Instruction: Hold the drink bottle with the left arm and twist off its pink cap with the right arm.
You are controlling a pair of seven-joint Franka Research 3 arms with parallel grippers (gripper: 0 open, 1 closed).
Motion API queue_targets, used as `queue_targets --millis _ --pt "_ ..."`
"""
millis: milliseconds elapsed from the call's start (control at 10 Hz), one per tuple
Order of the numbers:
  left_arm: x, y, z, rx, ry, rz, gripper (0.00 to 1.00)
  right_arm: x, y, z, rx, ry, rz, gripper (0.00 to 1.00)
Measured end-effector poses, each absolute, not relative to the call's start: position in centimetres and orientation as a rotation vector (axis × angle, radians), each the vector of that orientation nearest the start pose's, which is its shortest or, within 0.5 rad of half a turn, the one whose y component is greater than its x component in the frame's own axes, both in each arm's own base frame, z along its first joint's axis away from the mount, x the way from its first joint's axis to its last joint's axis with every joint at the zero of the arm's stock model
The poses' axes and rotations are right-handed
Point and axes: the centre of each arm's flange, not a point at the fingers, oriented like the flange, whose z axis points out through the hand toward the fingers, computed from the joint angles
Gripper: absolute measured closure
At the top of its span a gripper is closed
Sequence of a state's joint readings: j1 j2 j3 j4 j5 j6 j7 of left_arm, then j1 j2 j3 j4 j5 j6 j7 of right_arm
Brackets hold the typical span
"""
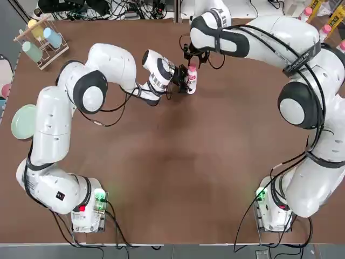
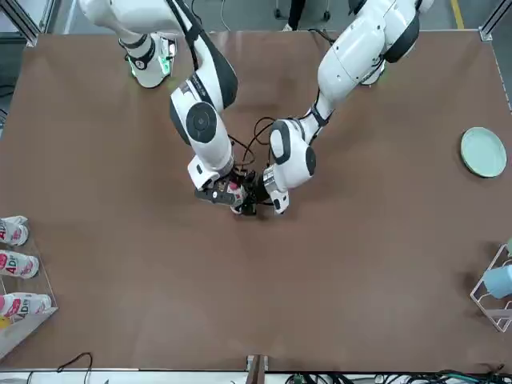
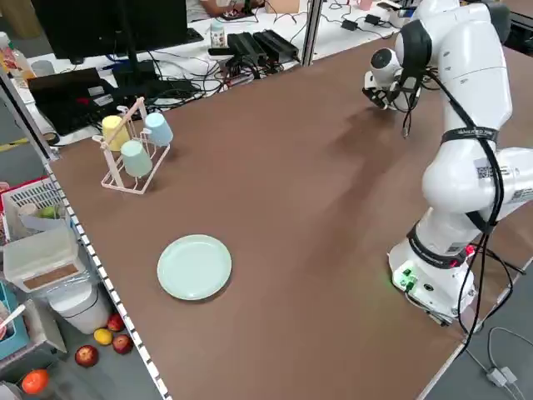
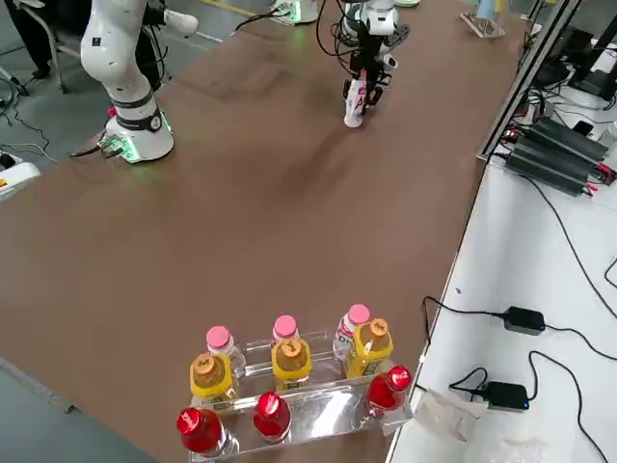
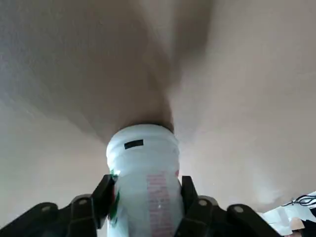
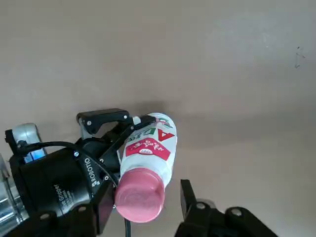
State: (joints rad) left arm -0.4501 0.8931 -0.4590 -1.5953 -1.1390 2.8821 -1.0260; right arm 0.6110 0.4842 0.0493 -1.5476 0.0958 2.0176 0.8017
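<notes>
Drink bottle [image 6: 150,143]: my left gripper [image 5: 145,197] jaws clamped on its body; right gripper [image 6: 143,210] jaws part-open astride pink cap [image 6: 139,194].

- Even, bright overhead light covers the brown table [image 1: 178,162]; shadows under both arms are soft and short.
- The left wrist view is blurry, with a broad dark smear across the tabletop.
- The pink cap [image 6: 139,194] looks slightly soft close up.

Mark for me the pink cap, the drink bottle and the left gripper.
pink cap [image 6: 139,193], right wrist view, on its flat top.
drink bottle [image 6: 150,143], right wrist view, on the red-lettered label.
left gripper [image 5: 146,195], left wrist view, midway between its fingertips, which clamp the bottle's body.
</notes>
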Motion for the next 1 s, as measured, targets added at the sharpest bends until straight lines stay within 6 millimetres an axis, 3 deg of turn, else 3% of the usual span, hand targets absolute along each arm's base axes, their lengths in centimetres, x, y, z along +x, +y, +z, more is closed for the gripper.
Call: queue_targets --millis 1000 --pt "50.91 -48.5 15.68 1.804 1.582 -0.625 0.4 54.18 42.57 37.11 -3.043 0.283 0.11 0.53"
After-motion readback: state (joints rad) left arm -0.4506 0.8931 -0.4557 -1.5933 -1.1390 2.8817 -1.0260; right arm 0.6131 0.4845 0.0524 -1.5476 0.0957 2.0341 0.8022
